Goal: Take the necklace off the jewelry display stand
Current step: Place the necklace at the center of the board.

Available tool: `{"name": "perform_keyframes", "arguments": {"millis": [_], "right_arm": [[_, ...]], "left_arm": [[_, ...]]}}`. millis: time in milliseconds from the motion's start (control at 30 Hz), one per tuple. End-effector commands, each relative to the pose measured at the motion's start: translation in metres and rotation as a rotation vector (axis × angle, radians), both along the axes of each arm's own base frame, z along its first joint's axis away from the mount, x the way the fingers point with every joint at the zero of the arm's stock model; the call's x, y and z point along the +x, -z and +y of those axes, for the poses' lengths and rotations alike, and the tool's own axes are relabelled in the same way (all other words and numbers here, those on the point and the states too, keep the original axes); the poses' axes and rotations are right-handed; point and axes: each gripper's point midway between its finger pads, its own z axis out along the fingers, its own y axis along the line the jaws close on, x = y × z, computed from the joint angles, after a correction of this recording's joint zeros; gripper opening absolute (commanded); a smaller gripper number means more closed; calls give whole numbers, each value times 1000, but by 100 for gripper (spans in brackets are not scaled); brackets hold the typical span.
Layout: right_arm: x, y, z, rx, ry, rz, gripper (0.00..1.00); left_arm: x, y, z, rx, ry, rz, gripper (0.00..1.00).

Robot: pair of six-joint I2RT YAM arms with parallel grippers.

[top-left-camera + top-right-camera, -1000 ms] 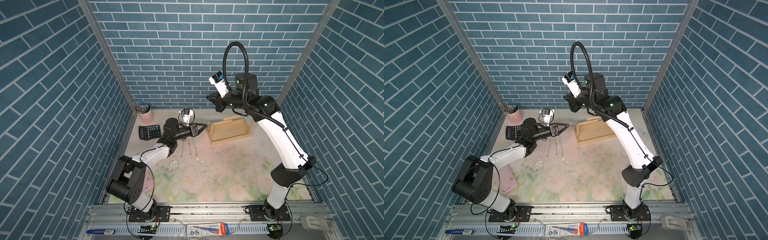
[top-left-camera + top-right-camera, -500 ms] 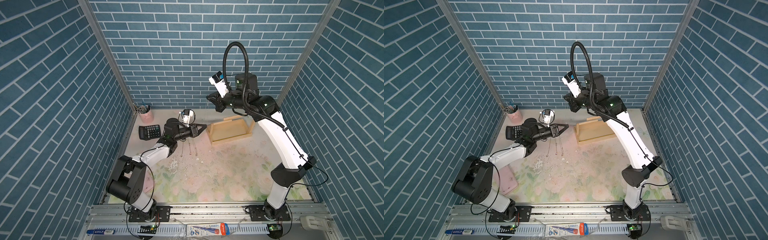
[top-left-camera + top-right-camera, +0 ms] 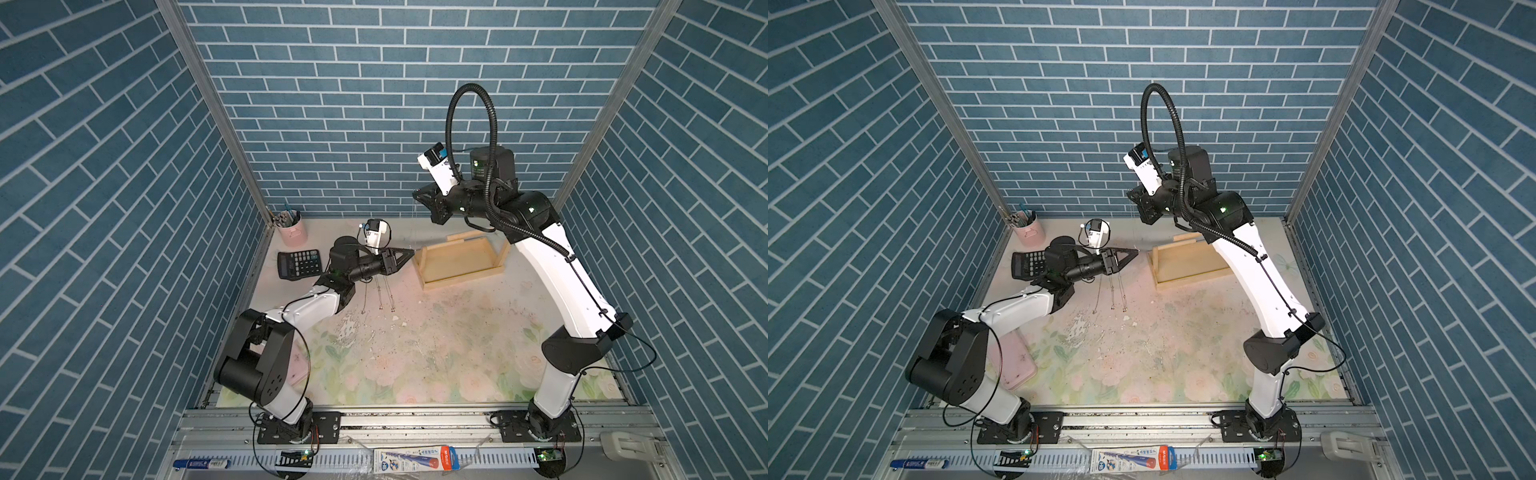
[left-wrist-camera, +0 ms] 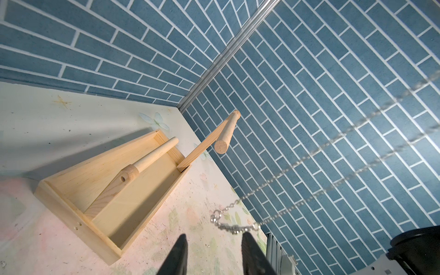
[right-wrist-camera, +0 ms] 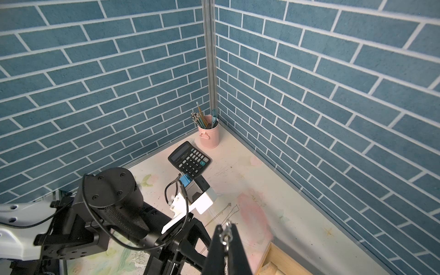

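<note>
The pale wooden jewelry display stand [image 3: 459, 262] [image 3: 1187, 266] [image 4: 78, 190] sits at the back of the mat, with its posts and round bar [image 4: 223, 135] bare. The necklace [image 4: 234, 226], a thin silver chain, hangs in the air clear of the stand. My right gripper [image 3: 417, 198] [image 3: 1132, 195] [image 5: 226, 227] is high above the mat, shut on the chain's upper end [image 5: 225, 238]. Two strands run down to a bar-shaped section just past my left gripper [image 3: 409, 250] [image 3: 1133, 251] [image 4: 213, 235]. That gripper is open, and the chain touches one fingertip [image 4: 248, 237].
A black calculator [image 3: 299, 264] [image 5: 189, 159] and a pink cup of pencils [image 3: 293, 232] [image 5: 209, 133] stand in the back left corner. Other thin chains [image 3: 384, 295] [image 3: 1113, 295] lie on the mat under my left arm. A pink flat pad [image 3: 1013, 361] lies front left.
My left gripper's jaws have spread wider apart. Both arms stay almost where they were, and the right gripper keeps hold of the chain.
</note>
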Motion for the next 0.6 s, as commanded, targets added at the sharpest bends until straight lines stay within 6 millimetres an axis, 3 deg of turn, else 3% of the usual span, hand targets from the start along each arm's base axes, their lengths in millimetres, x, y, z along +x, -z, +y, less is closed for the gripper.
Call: {"name": "perform_keyframes", "arguments": {"millis": [0,567], "right_arm": [[-8,-11,-1,4,-26,-50,0],[-9,-12,-3,-3,-20,-51,0]], "left_arm": [[6,-14,-1,-15,15,-63,40],[5,-23,-4,-99,60,-93,34]]}}
